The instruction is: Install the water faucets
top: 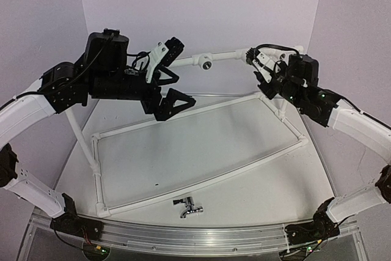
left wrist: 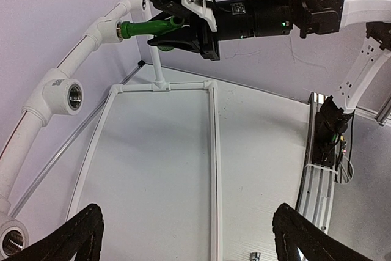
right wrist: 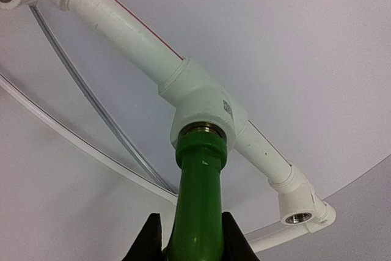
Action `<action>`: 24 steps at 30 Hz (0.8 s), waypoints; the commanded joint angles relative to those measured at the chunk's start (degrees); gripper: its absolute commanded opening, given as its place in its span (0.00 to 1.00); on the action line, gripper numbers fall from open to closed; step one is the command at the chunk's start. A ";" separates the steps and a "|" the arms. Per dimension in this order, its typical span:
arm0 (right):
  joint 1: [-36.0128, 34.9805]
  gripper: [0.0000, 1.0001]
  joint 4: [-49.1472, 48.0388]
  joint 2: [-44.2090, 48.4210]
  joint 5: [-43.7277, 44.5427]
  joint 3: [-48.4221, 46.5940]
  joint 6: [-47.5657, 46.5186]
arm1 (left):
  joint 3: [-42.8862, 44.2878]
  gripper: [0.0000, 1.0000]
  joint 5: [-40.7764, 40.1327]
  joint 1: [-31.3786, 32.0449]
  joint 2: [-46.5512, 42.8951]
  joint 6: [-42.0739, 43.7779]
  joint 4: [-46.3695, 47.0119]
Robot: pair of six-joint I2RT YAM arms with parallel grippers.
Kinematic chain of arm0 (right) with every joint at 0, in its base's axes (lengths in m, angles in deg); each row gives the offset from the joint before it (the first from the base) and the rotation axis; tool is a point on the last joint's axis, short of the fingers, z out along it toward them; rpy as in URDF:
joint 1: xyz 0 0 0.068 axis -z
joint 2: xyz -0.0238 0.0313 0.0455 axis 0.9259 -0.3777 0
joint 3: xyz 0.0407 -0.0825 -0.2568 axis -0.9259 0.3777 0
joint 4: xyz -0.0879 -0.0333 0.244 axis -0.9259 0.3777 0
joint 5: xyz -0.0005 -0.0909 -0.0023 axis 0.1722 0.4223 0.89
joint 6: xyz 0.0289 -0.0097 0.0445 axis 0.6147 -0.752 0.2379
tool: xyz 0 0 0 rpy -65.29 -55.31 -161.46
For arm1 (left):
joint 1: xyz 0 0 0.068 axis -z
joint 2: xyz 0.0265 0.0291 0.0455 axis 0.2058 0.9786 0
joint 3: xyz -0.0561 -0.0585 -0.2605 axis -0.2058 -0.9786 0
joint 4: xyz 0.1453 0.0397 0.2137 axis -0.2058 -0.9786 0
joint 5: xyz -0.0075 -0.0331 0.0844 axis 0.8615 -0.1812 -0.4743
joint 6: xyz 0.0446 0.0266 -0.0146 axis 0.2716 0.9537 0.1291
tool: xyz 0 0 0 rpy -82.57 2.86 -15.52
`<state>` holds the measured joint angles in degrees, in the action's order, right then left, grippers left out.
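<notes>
- The green faucet point(right wrist: 197, 203) is sitting above the far right corner of the counter point(top: 256, 194). Its threaded end is meeting the metal-ringed mouth of a white socket point(right wrist: 204, 111) on the raised pipe rail point(top: 183, 62).
- That rail is running above the middle of the flat frame on the counter, held up on thin white posts, and is carrying several sockets along its length.
- The right jaws are grasping the green faucet by its body, one finger on either side, as both the right wrist view and the left wrist view point(left wrist: 153, 27) are showing.
- How far the thread is sitting inside the socket is hard to tell, since the ring is hiding the joint.
- The left jaws are hanging above the middle of the counter, spread wide and grasping nothing, and pointing to the right, alongside the rail.
- The chrome faucet point(top: 188, 207) is lying on its side on the counter, close to the near edge and about midway along it. Neither arm is touching it.
- A flat frame of thin white pipe point(top: 201, 181) is lying on the counter and taking up most of its middle. The chrome faucet is lying just outside the frame's near bar.
</notes>
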<state>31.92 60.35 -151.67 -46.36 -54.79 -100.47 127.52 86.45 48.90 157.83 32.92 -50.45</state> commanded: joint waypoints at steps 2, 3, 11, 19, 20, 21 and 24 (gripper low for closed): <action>0.33 0.00 1.07 -1.07 -3.90 -2.96 8.42 | -0.38 0.96 0.47 -0.14 -2.22 -0.71 2.32; 0.49 0.00 1.24 -1.07 -4.31 -2.97 9.47 | -0.39 0.96 0.44 -0.14 -2.19 -0.69 2.32; 1.92 0.00 1.71 -1.51 -7.62 -4.59 19.90 | -0.48 0.96 0.56 -0.13 -2.27 -0.70 2.56; 3.30 0.00 4.19 -1.89 -11.68 -6.41 27.13 | -0.96 0.96 0.52 -0.13 -2.57 -0.68 2.75; 3.45 0.00 4.38 -1.95 -12.17 -6.62 27.59 | -1.01 0.96 0.48 -0.13 -2.63 -0.67 2.78; 3.59 0.00 4.59 -2.07 -13.29 -6.89 28.05 | -1.06 0.96 0.46 -0.13 -2.69 -0.71 2.84; 4.34 0.00 5.36 -2.62 -14.95 -7.78 30.16 | -1.20 0.96 0.53 -0.13 -2.73 -0.65 2.93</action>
<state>35.54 66.29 -153.25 -56.47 -59.01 -75.22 126.40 86.45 48.90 157.23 32.82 -49.55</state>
